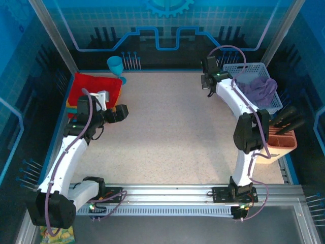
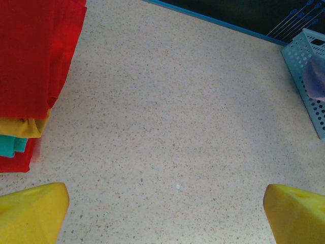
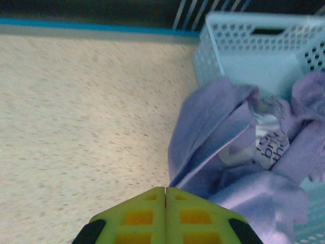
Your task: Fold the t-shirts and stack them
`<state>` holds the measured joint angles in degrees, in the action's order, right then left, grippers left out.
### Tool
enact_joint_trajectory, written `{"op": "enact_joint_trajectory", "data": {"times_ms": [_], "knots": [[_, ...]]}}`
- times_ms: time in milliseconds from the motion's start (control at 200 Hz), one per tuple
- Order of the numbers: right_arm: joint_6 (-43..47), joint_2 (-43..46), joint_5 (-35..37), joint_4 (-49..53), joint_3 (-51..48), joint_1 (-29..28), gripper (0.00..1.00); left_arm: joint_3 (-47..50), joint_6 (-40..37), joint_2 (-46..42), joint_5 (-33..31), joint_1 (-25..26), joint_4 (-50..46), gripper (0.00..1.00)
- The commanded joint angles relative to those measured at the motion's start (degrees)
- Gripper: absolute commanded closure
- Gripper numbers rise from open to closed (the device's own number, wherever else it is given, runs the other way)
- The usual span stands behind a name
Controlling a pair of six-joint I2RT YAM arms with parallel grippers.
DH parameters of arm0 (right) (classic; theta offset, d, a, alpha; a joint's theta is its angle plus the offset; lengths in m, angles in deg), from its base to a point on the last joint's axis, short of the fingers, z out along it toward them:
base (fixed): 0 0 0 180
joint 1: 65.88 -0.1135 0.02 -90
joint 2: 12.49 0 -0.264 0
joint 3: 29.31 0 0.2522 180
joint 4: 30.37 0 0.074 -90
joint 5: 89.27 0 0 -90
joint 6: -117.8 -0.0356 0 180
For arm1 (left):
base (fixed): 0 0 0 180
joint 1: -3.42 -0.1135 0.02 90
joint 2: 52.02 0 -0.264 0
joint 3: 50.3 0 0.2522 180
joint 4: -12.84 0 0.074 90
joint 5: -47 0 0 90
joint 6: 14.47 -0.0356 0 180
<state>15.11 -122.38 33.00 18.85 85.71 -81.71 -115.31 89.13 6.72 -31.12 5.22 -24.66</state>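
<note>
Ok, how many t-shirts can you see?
4: a red tee, yellow-orange tee and teal tee stacked far left, a lavender tee in the basket. A red layer under the teal may be a fifth.

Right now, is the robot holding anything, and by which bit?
The left end effector is open and empty. The right end effector is shut at the edge of the purple t-shirt, but whether cloth is pinched cannot be told.

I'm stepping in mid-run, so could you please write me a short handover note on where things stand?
Left gripper: open, empty, over bare table.
Right gripper: shut, tips at the edge of the lavender tee; grip unclear.
That tee: bunched, unfolded, in the basket, far right.
Done: red tee, yellow-orange tee and teal tee folded, stacked far left.
Left: pull out, fold and stack the lavender tee.
</note>
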Motion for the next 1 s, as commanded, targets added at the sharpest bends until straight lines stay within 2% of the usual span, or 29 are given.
{"op": "enact_joint_trajectory", "data": {"times_ms": [0,210,460,590,710,815,900,995], "knots": [[3.0,4.8,-1.7,-0.9,2.3,-3.4,1.0,0.7,-0.3,-1.4,0.4,0.6,0.6,0.01],[7.5,9.7,-3.1,-1.2,9.9,-6.3,1.0,0.7,-0.2,-1.4,0.4,0.6,0.6,0.01],[13.2,11.5,-0.3,-3.0,16.9,-5.4,1.0,0.6,-0.1,-1.4,0.5,0.7,0.7,0.01],[17.2,14.4,-8.1,-8.2,15.3,-5.6,1.0,0.6,0.9,-1.4,0.9,0.7,1.1,0.01],[14.3,14.8,-18.4,-4.6,17.0,-5.8,1.0,0.7,4.9,-1.0,4.0,0.8,3.1,0.01],[11.8,14.5,-25.3,-1.8,16.3,-7.1,1.0,2.5,12.3,0.3,10.0,1.4,11.1,0.01],[10.8,13.8,-27.3,0.0,16.3,-8.5,1.0,4.2,19.2,3.4,14.1,4.5,21.7,0.01],[8.7,13.6,-27.9,0.7,15.8,-9.5,1.0,2.1,18.6,8.2,10.4,12.2,28.0,0.01]]}}
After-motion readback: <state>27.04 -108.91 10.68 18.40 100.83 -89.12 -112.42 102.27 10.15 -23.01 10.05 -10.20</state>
